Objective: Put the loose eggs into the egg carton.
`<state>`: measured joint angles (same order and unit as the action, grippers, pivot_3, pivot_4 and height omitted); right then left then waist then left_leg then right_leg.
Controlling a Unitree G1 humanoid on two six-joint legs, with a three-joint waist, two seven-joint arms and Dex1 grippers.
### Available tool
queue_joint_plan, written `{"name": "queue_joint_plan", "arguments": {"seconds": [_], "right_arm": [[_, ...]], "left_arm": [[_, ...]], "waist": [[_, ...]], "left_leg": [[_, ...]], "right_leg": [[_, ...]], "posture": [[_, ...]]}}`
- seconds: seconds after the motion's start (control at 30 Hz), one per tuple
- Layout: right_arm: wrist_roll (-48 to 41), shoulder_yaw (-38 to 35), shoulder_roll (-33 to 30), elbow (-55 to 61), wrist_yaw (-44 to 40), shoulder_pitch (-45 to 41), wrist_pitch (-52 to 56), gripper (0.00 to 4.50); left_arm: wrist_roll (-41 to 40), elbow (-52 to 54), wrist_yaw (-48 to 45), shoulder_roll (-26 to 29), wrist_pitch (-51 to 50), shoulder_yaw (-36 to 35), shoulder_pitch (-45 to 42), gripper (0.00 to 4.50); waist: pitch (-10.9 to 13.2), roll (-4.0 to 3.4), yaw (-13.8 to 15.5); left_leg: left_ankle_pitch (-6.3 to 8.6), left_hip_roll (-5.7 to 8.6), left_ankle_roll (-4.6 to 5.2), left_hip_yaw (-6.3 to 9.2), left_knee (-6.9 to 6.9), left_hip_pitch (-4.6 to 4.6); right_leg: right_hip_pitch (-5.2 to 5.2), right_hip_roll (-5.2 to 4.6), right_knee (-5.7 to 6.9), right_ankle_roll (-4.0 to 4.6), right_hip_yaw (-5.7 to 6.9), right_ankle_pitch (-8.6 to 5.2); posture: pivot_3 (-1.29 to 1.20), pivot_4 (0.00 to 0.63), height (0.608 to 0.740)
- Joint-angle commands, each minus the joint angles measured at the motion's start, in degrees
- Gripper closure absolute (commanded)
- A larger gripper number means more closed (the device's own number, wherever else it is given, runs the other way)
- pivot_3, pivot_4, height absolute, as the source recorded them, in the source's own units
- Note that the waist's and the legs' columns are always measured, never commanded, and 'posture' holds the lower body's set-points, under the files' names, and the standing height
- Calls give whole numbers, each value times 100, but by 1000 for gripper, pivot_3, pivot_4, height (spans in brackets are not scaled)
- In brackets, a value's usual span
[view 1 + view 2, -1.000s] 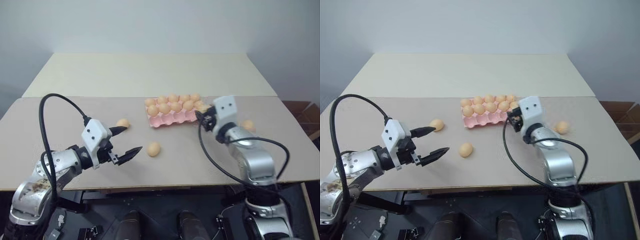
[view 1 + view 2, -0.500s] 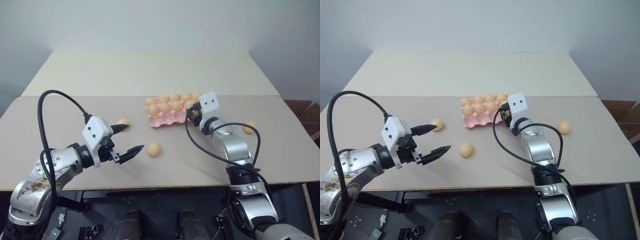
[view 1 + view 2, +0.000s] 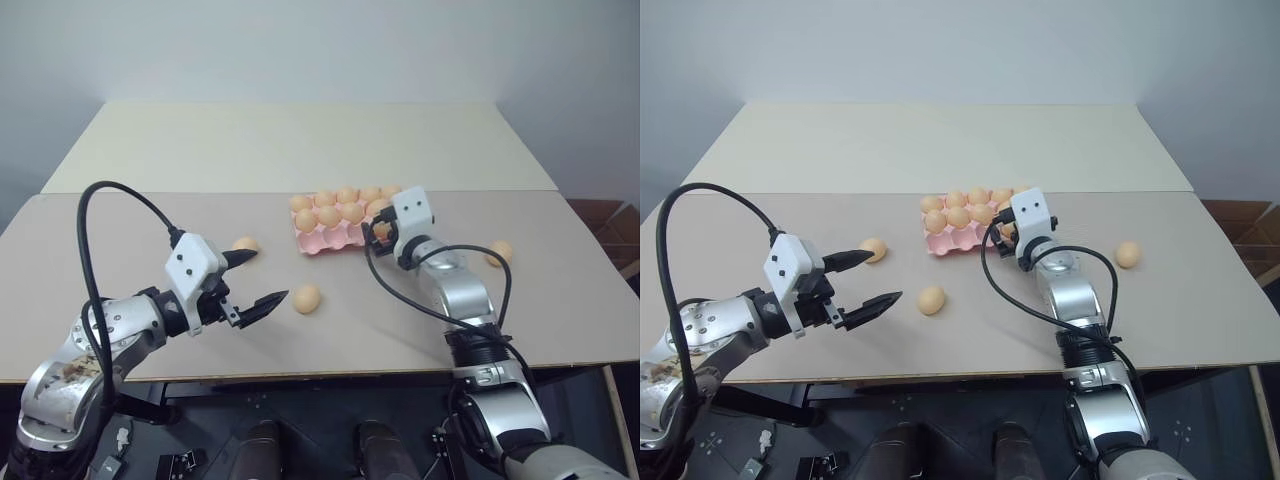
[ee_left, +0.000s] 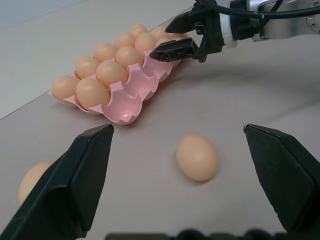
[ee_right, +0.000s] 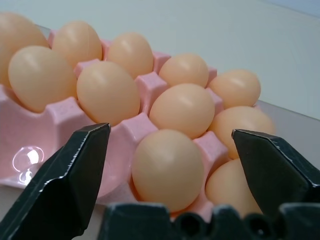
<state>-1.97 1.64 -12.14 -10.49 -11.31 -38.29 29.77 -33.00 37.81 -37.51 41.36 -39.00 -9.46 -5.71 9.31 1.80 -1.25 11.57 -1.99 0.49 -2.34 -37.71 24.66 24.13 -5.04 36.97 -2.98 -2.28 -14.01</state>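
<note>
Loose eggs: I count three on the table. One lies just ahead of my left gripper; a second sits by that gripper's far finger; a third rests well off to the right, beyond my right arm. Each is small, smooth and rounded. I judge them light, rigid, brittle and apt to roll or slip, so I would close gently across the narrow waist of the oval, with one finger on either side.

Egg carton: a pink moulded tray at mid-table, back rows filled, several front cups empty on its left side. It looks thin and light, so I expect a nudge would slide it.

Right gripper: at the carton's right end, jaws apart, holding nothing; an egg sits in the cup between them.

Left gripper: jaws wide apart and empty.

Table: flat, matte beige, with nothing to stop a rolling egg. A second, paler panel adjoins behind, in front of a plain wall.
</note>
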Motion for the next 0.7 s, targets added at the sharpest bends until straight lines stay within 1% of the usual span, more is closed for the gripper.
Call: {"name": "queue_joint_plan", "arguments": {"seconds": [0.03, 0.1, 0.23, 0.33, 0.43, 0.5, 0.6, 0.63, 0.7], "right_arm": [[-235, -209, 27, 781, -61, -5, 133, 25], [-389, -272, 23, 1242, -140, 176, 218, 25], [-790, -501, -87, 2638, -312, 838, 565, 25], [-1101, -755, -124, 3835, -269, 1705, 931, 25], [-1282, -873, -61, 4770, -168, 2536, 1090, 25], [-1299, -838, -10, 5196, -107, 3065, 1007, 25], [-1096, -687, 94, 5528, 112, 3770, 798, 25], [-1052, -663, 119, 5562, 172, 3864, 769, 25], [-766, -672, 285, 5465, 569, 3852, 656, 25]], "left_arm": [[-10, 229, 20, 66, 57, -61, 52, 0], [-7, 253, 38, 61, 58, -78, 84, 0], [-3, 326, 158, -36, 160, -182, 134, 0], [-75, 371, 150, -70, 183, -182, 83, 0], [-177, 402, 42, -75, 198, -139, 67, 0], [-242, 376, -32, -79, 213, -96, 38, 0], [-304, 260, -186, -121, 269, 86, -85, 0], [-306, 232, -212, -134, 283, 130, -115, 0], [-209, 46, -386, -154, 324, 470, -392, 0]], "waist": [[0, 0, -1], [0, 0, 3], [0, 0, 41], [0, 0, 57], [0, 0, 54], [0, 0, 13], [0, 0, 9], [0, 0, 11], [0, 0, 10]], "left_leg": [[0, 0, 0, 0, 0, 0], [0, -1, 0, 0, 0, 0], [0, 0, 0, 3, 2, 2], [0, 1, 0, 4, 0, 1], [1, 1, -1, 5, 1, 1], [0, 0, -1, 2, 0, -1], [0, -6, -1, 0, 1, -13], [0, -6, -1, -1, 0, -16], [-2, -6, -3, -4, -2, -23]], "right_leg": [[0, 0, 0, 0, 0, 0], [1, 0, 1, 0, 0, 0], [-1, -3, 1, 0, 4, -1], [-4, -5, 1, 0, 6, 0], [-4, -4, 0, 0, 6, -1], [-3, -4, 2, 0, 4, -1], [-7, 4, 3, 2, -1, -3], [-9, 5, 3, 3, -2, -3], [-13, 5, 3, 3, -5, -2]], "posture": [[0, 150, 740], [0, 150, 740], [0, 150, 740], [0, 150, 740], [0, 150, 740], [0, 150, 740], [0, 150, 740], [0, 150, 740], [0, 150, 740]]}}
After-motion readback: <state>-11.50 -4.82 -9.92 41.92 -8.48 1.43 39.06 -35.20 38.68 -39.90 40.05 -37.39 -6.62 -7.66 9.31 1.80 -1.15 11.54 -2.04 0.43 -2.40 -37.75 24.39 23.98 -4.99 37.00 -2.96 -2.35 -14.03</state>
